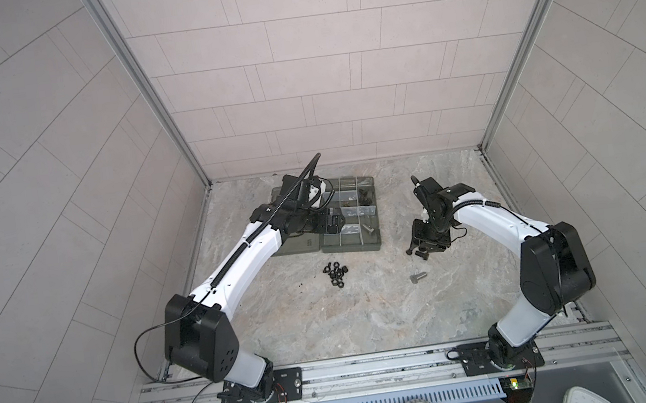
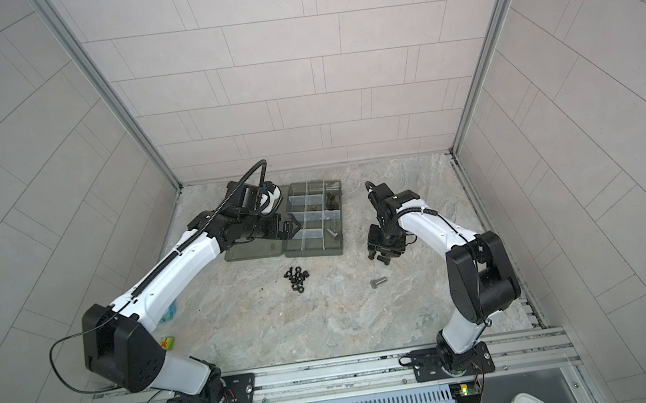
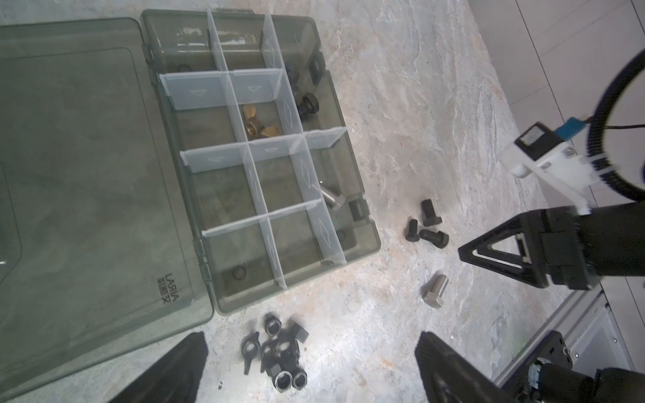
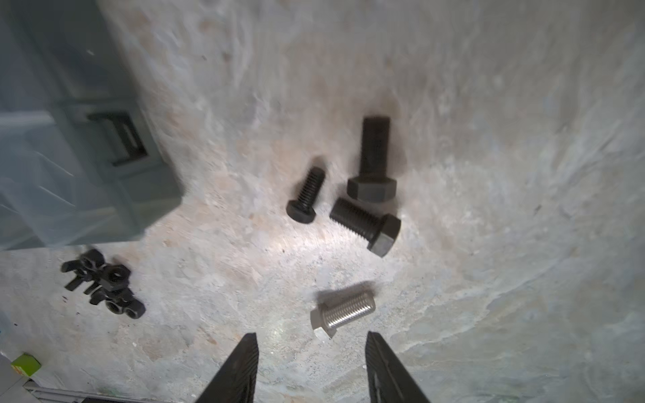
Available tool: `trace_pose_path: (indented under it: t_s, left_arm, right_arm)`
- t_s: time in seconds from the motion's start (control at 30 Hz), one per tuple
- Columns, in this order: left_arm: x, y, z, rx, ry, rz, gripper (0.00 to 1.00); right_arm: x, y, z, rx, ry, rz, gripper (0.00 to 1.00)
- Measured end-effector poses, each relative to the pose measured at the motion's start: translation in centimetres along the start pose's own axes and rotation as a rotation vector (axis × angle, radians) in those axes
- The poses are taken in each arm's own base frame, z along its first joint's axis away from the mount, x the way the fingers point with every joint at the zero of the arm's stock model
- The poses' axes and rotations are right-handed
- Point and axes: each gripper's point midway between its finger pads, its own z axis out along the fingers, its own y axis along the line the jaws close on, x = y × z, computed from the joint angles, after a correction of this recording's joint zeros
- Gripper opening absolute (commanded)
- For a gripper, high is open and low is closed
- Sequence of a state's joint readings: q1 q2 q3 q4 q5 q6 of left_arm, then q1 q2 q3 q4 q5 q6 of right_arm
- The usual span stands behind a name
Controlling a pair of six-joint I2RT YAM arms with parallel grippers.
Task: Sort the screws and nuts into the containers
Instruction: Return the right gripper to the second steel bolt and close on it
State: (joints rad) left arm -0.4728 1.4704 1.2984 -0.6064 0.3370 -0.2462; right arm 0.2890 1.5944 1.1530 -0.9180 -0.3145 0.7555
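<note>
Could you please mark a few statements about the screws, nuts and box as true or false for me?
1. The nuts lie piled on the table, outside the organizer box. True.
2. The right gripper holds one of the nuts. False: its jaws stand apart, empty.
3. A silver screw lies in one compartment. True.
4. The lid is shut. False: it lies open, flat on the table.

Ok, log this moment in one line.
left gripper open, by box | right gripper open, empty, over screws | four screws, nuts loose on table
</note>
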Motion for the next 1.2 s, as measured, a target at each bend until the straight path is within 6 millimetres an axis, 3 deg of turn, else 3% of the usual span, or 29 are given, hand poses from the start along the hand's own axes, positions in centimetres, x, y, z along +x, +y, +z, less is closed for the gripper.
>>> trace_pose_path:
  t_s: [0.13,0.3,0.53,0.77,1.2]
  left_arm:
    - [1.9,-1.3,-1.4,0.009,0.006,0.019,1.00]
    - [2.7,-2.1,-1.9,0.017,0.005,0.031,1.00]
    - [4.6,-2.4,-2.7,0.033,0.008,0.040,1.00]
    - [6.1,-2.5,-4.2,0.058,-0.019,0.043,1.00]
    - [6.7,-2.7,-4.3,0.070,-0.016,0.054,1.00]
  right_arm:
    - [1.9,-1.6,0.5,0.016,-0.018,0.057,0.49]
    - [2.4,-2.6,0.1,0.002,-0.096,0.134,0.47]
    - [3.5,-3.9,2.4,0.029,-0.105,0.240,0.41]
    - [3.3,-2.3,3.5,0.010,-0.134,0.267,0.40]
    - [3.1,-1.3,5.2,-0.005,-0.136,0.306,0.38]
